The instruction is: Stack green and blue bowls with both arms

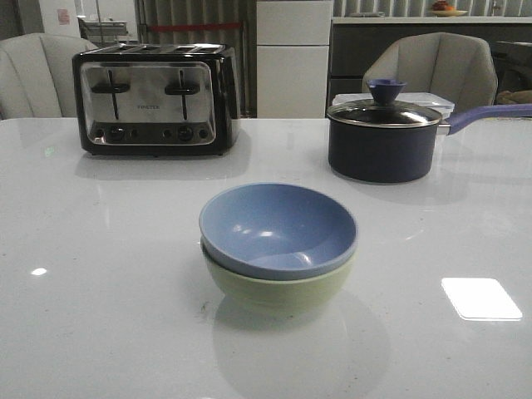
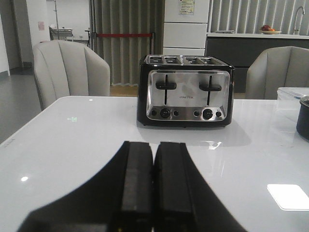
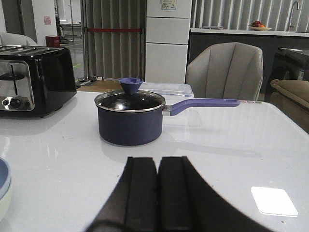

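The dusty blue bowl (image 1: 278,229) sits nested inside the pale green bowl (image 1: 278,287) at the middle of the white table, slightly tilted. An edge of the stacked bowls shows in the right wrist view (image 3: 4,188). Neither arm shows in the front view. My left gripper (image 2: 153,150) is shut and empty, low over the table, facing the toaster. My right gripper (image 3: 157,164) is shut and empty, low over the table, facing the saucepan, with the bowls off to its side.
A black and chrome toaster (image 1: 155,98) stands at the back left. A dark lidded saucepan (image 1: 384,137) with a purple handle stands at the back right, a clear container (image 1: 432,101) behind it. Chairs stand beyond the table's far edge.
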Robot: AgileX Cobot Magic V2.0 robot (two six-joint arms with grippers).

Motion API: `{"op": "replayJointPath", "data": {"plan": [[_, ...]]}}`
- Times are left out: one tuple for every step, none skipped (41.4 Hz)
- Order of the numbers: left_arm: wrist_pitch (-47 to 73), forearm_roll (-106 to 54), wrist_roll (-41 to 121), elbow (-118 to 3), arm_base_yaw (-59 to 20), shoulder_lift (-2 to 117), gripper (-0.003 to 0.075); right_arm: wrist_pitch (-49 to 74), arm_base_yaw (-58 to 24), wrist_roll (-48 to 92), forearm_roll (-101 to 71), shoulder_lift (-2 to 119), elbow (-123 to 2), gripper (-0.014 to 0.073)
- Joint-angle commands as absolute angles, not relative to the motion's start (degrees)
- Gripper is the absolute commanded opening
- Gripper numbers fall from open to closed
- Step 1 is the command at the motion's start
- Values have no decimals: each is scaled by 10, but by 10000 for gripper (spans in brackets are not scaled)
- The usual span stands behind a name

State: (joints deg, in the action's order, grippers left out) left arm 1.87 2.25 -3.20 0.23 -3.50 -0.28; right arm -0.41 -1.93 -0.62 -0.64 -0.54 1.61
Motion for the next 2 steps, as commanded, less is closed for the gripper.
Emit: {"op": "replayJointPath", "data": {"plan": [[-33,23,-37,4,-35,-14,93,-58,-15,0,0,-17,14,55],[-33,23,-37,4,-35,-14,93,-58,-15,0,0,-17,14,55]]}}
